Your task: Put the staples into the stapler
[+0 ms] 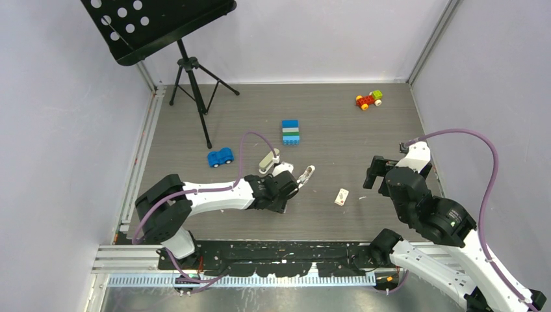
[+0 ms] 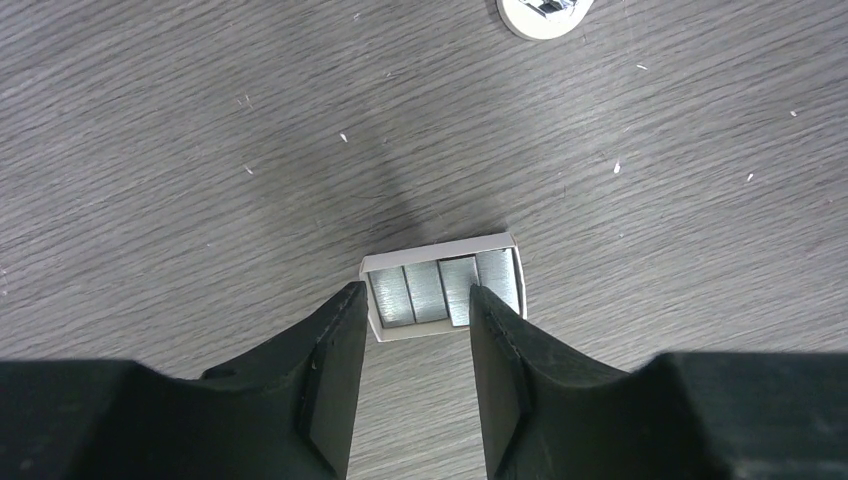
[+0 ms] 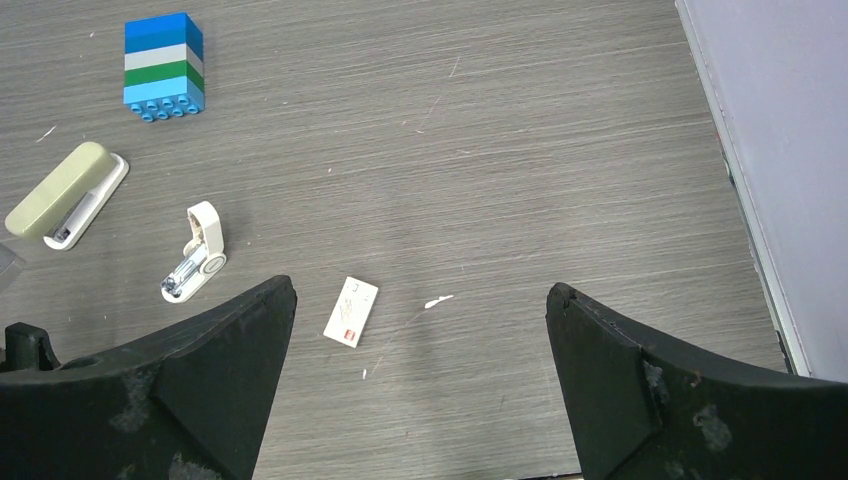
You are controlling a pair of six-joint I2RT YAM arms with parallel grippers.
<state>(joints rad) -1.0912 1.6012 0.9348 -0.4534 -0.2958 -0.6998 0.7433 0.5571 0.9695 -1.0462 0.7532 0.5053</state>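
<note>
The staples (image 2: 430, 290) lie as several silvery strips side by side in a small open white tray (image 2: 440, 245) on the floor. My left gripper (image 2: 415, 292) hangs over the tray's near edge, its black fingers (image 2: 335, 340) apart and straddling the left strips without a visible grip. In the top view the left gripper (image 1: 290, 182) hides the tray. The stapler (image 1: 268, 160), beige on a white base (image 3: 65, 190), lies just beyond the gripper. My right gripper (image 3: 420, 300) is wide open and empty, above the floor at the right (image 1: 377, 172).
A white curved clip-like piece (image 3: 195, 255) (image 1: 306, 174) lies next to the left gripper. A small white red-marked box (image 1: 341, 197) sits between the arms. Further off are a blue toy car (image 1: 220, 157), a block stack (image 1: 290, 132), a red-yellow toy car (image 1: 368, 99) and a music stand (image 1: 188, 65).
</note>
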